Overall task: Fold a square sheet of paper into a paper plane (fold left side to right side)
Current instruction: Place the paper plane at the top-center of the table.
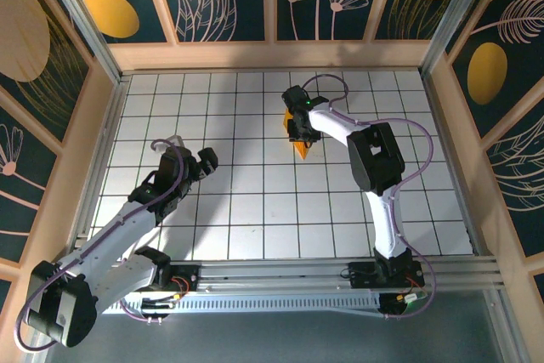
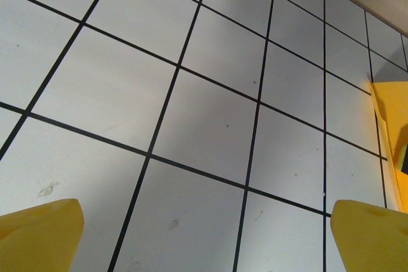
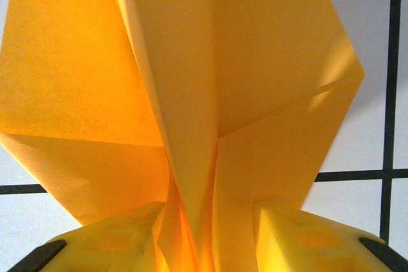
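Your right end effector (image 3: 207, 237) has the folded paper (image 3: 255, 62) between its part-open fingers; your left end effector (image 2: 207, 240) stands wide, well left.

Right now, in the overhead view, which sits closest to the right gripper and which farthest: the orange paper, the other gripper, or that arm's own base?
1. The folded paper: between the right gripper's part-open fingers, toward the back of the table.
2. The left gripper: open, off to the left over bare tiles.
3. The right arm's base: at the near edge, clearly farthest.
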Action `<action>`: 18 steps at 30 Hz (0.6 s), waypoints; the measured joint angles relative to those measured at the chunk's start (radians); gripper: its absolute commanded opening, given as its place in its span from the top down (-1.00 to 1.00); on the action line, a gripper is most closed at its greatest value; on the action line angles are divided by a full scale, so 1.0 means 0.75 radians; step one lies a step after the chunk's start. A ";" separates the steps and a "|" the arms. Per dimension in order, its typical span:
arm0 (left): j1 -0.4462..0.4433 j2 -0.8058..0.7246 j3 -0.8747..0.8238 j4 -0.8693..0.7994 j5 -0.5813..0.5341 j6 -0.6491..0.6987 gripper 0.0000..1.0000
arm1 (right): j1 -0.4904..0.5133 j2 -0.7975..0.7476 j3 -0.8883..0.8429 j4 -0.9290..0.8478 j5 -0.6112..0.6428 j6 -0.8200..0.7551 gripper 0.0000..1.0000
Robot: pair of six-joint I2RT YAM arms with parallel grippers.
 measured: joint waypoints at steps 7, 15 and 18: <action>0.000 0.002 0.000 0.000 0.000 -0.001 -0.98 | 0.000 -0.001 -0.001 0.002 -0.019 0.009 0.25; 0.000 0.018 0.001 0.001 0.001 0.000 -0.98 | 0.027 -0.041 -0.006 0.001 -0.024 0.010 0.23; 0.000 0.021 0.010 -0.006 -0.002 0.008 -0.98 | 0.040 -0.068 -0.006 -0.005 -0.024 0.009 0.20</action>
